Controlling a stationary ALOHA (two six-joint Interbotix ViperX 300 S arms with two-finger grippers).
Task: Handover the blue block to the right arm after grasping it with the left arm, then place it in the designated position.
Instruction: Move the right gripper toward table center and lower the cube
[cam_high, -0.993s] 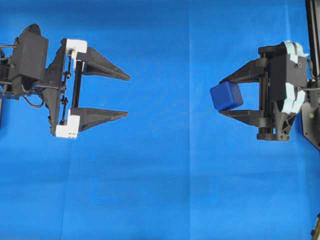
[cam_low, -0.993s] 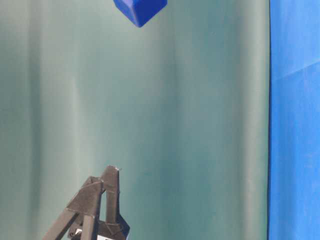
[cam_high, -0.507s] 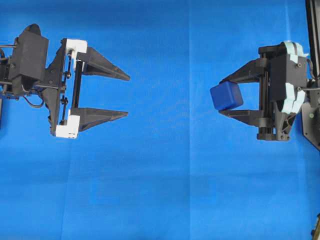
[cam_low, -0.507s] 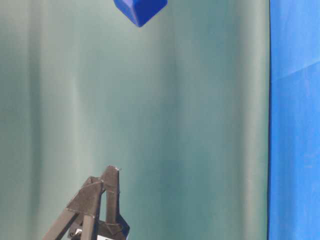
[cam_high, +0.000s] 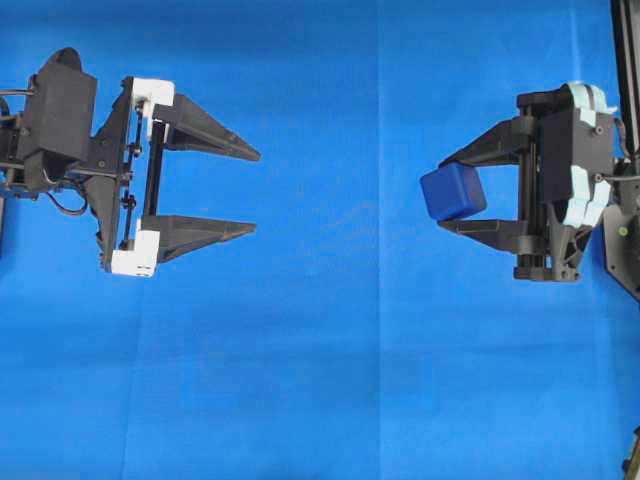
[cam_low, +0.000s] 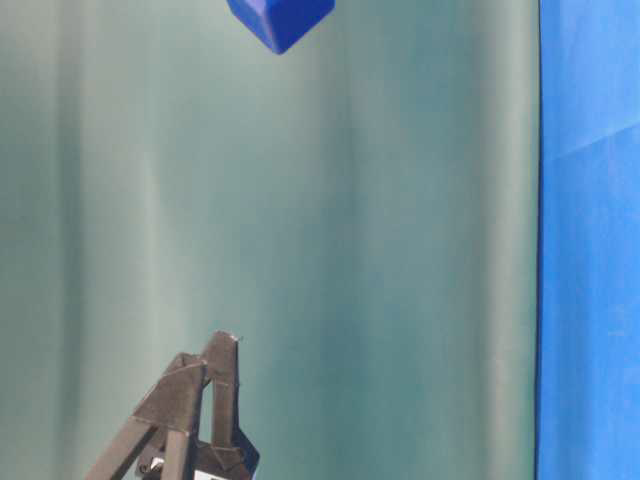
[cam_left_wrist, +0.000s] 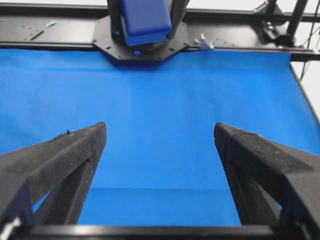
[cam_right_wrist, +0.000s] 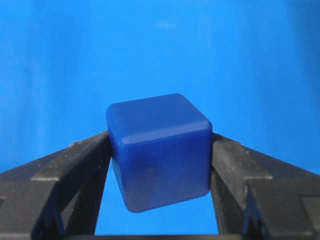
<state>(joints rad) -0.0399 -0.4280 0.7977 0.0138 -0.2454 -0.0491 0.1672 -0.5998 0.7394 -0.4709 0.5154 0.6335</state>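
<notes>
Left gripper (cam_high: 255, 192), white blocks at the finger bases: jaws spread wide, nothing between them, touching nothing. Fingers point right across the blue cloth (cam_high: 320, 380). Left wrist view confirms it: both fingers (cam_left_wrist: 60, 165) far apart, only bare cloth in the gap.

Well apart to the right, the right gripper (cam_high: 448, 192), fingers pointing left toward the other. Jaws clamped on the blue block (cam_high: 453, 191), one finger on each of two opposite faces, block held at the fingertips. Right wrist view: block (cam_right_wrist: 159, 150) pinched between both fingers (cam_right_wrist: 75, 170), clear of the cloth below.

Block is a cube, no long axis to speak of. It sits slightly rotated in the grip, one rounded corner hanging lowest in the table-level view (cam_low: 281, 22), against the green backdrop (cam_low: 350, 250).
</notes>
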